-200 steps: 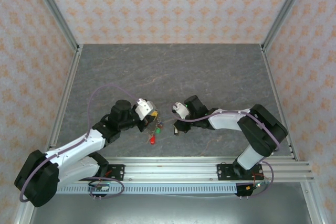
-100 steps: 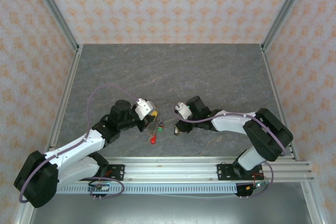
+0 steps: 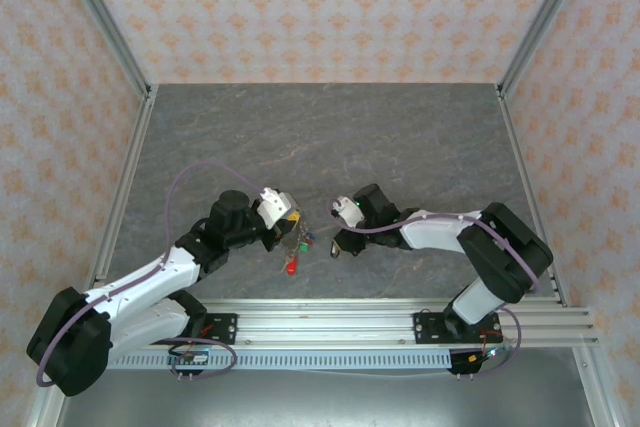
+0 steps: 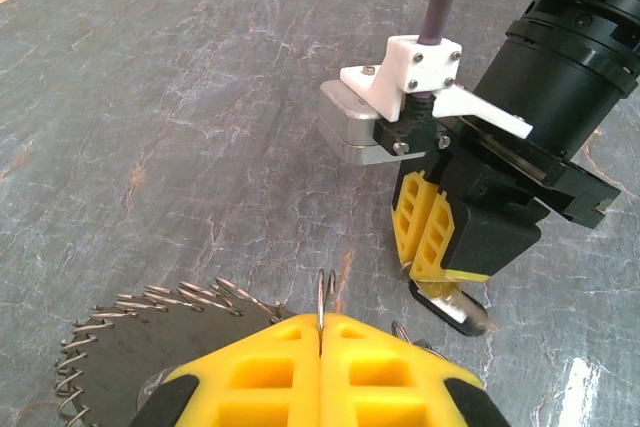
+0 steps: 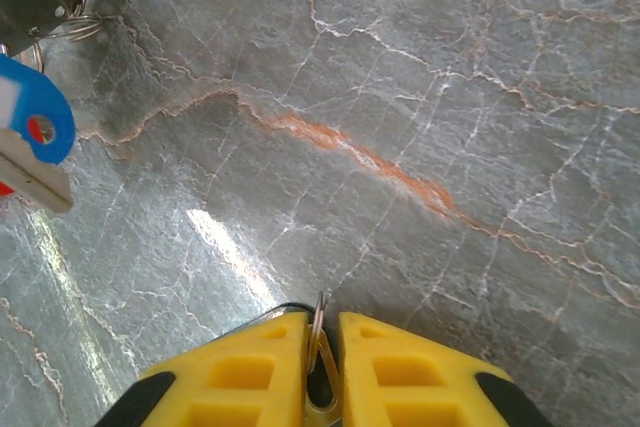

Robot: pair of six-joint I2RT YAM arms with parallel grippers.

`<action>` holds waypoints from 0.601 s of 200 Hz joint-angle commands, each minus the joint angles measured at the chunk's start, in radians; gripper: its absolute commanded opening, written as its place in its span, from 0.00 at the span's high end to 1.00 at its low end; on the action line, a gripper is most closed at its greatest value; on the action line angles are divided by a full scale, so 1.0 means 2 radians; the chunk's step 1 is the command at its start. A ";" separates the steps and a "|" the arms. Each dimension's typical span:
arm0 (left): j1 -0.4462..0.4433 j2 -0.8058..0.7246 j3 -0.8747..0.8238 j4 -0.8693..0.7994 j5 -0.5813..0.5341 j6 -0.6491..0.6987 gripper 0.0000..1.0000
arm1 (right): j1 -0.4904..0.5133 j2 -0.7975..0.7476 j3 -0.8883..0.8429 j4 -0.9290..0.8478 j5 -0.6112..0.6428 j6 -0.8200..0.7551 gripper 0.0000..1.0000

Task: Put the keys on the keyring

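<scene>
Jaws on the left gripper [image 4: 320,325] are pressed together on the thin wire of the keyring [image 4: 150,309], whose ribbed rim fans out at eight o'clock from them in the left wrist view. Seen from above, the ring sits over the near middle of the tabletop [image 3: 330,137], with tagged keys [image 3: 299,244] dangling at six o'clock beneath it, a red tag [image 3: 290,267] lowest.

At three o'clock from these, close by but apart, the right gripper [image 5: 320,327] has its jaws nearly together, pinching a small key [image 4: 458,311]. What shows between them looks like the key's own little loop, though the view is too tight to be sure. A blue-tagged key [image 5: 35,127] lies at ten o'clock in the right wrist view.

Judging by this, the step in hand is threading one more key, with several already on. The next move calls for carrying the pinched loop toward nine o'clock and lining it up finely with the ring's free wire end, while the left grip holds firm.
</scene>
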 commanded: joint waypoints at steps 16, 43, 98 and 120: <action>-0.003 -0.002 0.017 0.011 0.002 0.004 1.00 | -0.002 0.003 0.010 0.008 -0.010 -0.003 0.97; -0.003 -0.001 0.017 0.011 0.003 0.005 1.00 | -0.002 -0.013 0.005 0.008 -0.010 -0.007 1.00; -0.003 0.016 0.025 0.014 0.058 0.014 1.00 | -0.002 -0.139 -0.019 0.003 0.004 -0.059 1.00; -0.007 0.024 0.027 0.026 0.081 0.020 1.00 | -0.002 -0.187 -0.020 -0.005 -0.022 -0.112 1.00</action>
